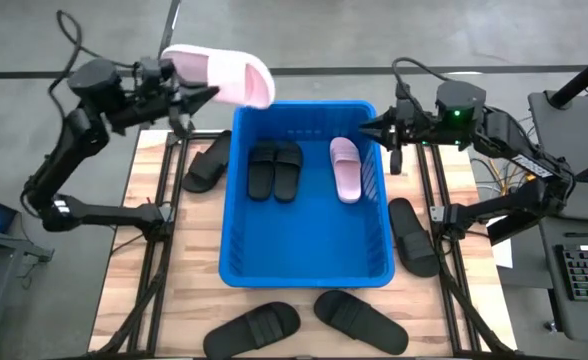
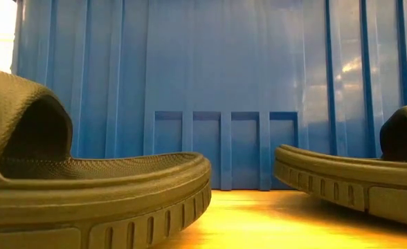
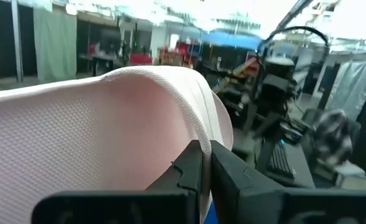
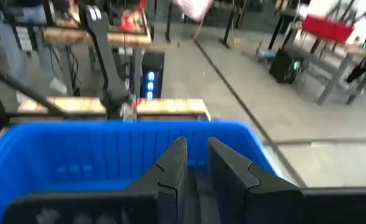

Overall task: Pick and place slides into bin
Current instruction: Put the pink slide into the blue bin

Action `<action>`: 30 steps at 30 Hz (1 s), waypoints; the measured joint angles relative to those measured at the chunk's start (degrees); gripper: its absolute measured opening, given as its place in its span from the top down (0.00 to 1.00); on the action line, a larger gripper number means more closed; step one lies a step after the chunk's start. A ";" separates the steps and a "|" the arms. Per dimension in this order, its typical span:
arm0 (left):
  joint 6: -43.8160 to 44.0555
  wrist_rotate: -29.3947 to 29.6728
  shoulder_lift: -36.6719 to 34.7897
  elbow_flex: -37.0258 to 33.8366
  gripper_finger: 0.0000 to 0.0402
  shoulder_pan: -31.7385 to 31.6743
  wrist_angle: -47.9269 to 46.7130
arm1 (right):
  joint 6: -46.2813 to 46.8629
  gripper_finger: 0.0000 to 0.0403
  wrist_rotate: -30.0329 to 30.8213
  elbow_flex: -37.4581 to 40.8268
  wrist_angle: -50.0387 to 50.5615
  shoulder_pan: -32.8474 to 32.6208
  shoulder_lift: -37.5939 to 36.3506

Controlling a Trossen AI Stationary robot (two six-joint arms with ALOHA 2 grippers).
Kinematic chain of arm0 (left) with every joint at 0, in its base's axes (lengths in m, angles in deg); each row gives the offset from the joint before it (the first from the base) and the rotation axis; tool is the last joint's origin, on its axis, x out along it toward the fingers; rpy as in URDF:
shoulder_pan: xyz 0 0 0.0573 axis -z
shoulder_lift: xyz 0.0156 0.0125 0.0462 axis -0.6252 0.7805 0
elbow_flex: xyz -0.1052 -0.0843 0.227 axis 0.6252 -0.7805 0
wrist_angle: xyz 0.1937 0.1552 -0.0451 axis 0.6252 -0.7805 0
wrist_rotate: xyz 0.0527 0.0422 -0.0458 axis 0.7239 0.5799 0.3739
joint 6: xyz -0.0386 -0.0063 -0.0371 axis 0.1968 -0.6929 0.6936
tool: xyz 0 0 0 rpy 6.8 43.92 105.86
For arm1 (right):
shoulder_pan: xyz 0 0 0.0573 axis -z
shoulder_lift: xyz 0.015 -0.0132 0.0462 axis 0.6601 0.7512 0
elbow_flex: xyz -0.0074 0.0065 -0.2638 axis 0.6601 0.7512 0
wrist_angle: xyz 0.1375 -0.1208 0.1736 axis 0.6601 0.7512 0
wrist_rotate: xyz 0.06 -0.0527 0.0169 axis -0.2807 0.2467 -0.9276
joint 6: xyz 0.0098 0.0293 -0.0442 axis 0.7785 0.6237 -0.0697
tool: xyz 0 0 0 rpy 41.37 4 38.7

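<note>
Carrying a pink slide (image 1: pixel 222 72) toward the bin (image 1: pixel 306 272), held by the left gripper (image 1: pixel 179 92).

High view: left gripper clamps the slide at upper left, its long axis running left-right, toe overhanging the bin's upper-left corner; the bin lies right of and below it. Right gripper (image 1: pixel 382 128), nearly closed and empty, moves at the bin's right rim. Left wrist view: fingers pinch the slide's edge. Low view: black slides (image 2: pixel 86 187) before the bin wall.

Matte, fine-textured rubber slides (image 1: pixel 275 168), a glossy smooth blue plastic bin (image 1: pixel 305 265), and a pale wooden-slat table (image 1: pixel 134 262).
</note>
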 joint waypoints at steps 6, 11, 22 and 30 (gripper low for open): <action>-0.04 -1.30 6.26 -0.09 1.00 1.30 9.46 | 0.39 0.79 0.18 0.00 -9.61 -0.24 2.44; -0.52 -3.91 8.98 -0.10 1.00 1.26 13.33 | 1.48 0.63 1.50 0.00 -13.17 -0.23 3.69; -3.25 -6.49 13.62 -0.12 1.00 2.91 25.72 | 7.91 0.45 9.71 0.00 -28.34 0.02 8.15; -4.80 -7.38 15.53 -0.09 1.00 3.01 29.71 | 9.43 0.44 9.72 0.02 -36.94 0.04 11.18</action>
